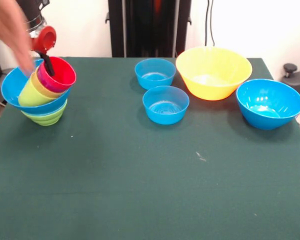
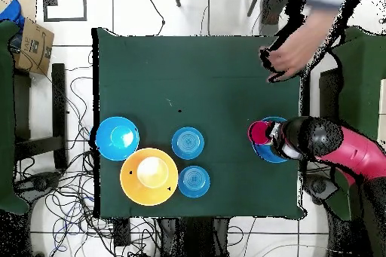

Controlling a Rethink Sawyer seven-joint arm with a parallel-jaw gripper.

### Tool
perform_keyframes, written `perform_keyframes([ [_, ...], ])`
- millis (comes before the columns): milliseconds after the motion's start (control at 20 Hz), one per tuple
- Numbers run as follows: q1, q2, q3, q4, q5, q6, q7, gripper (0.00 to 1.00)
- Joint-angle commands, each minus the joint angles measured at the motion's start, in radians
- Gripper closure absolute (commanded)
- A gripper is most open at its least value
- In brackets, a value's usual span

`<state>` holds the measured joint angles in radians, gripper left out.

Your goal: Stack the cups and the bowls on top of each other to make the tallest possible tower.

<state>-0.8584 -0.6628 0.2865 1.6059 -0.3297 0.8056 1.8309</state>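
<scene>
Gripper [image 1: 48, 64] reaches into the mouth of the red cup [image 1: 60, 74]; a black fingertip sits inside the rim, red disc-shaped part just above it. Can't tell how far the jaws are open or whether they grip the cup wall. The overhead view shows the red cup's rim and part of the blue bowl beside the arm's red and black body [image 2: 332, 145].

Red cup is outermost of a tilted nest of cups: yellow cup [image 1: 44, 86] behind it, lime green cup [image 1: 29, 94] behind that, mouths leaning toward table centre. The nest lies in a large blue bowl [image 1: 11, 90], also tilted, which sits on the lime green bowl [image 1: 49, 117]. This stack is near the table [image 1: 140, 190] edge on the side of the person's hand.

Person's hand [image 1: 12, 32] is in front of the stack, with a clear gap between them.

From the stack, well apart across the table: 2 small blue bowls [image 1: 155, 73] [image 1: 165, 104] near each other, upright. Past them the very large yellow bowl [image 1: 213, 72], upright. Just beside it, farthest from the stack, another large blue bowl [image 1: 269, 103], upright.
</scene>
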Motion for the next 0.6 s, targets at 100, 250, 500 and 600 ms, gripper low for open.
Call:
perform_keyframes([
  [100, 0.007, 0.064, -0.014, 0.067, 0.006, 0.063, 0.013, 0.00],
  [250, -0.008, 0.073, -0.015, 0.077, -0.008, 0.039, -0.003, 0.00],
  [500, -0.011, 0.064, -0.042, 0.075, -0.042, 0.038, -0.017, 0.00],
  [600, -0.011, 0.064, -0.054, 0.061, -0.052, 0.047, -0.023, 0.00],
])
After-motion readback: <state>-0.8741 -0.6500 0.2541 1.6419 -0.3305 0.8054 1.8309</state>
